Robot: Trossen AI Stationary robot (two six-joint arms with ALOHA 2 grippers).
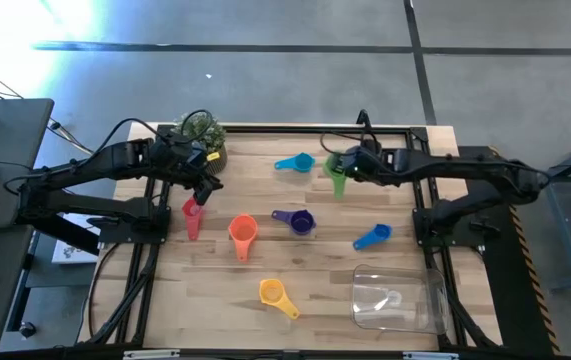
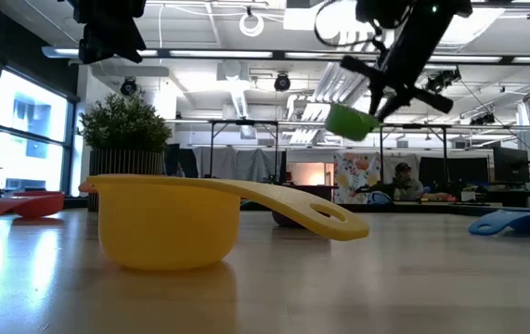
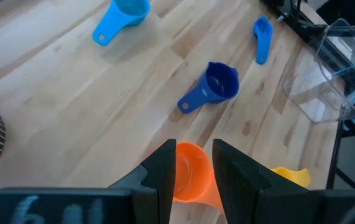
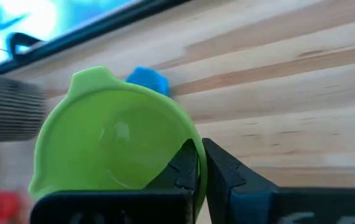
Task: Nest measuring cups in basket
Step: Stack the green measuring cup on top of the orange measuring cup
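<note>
Yellow cup nearest, right hand pinching green cup aloft, left hand spread, potted plant behind.

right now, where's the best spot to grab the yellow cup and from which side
Take the handle from straight above. The yellow cup sits upright and its handle slopes down from the rim, still off the table, with bare wood on either side, so fingers can close across its narrow width. The left hand looks free; the right hand holds the green cup.
</note>
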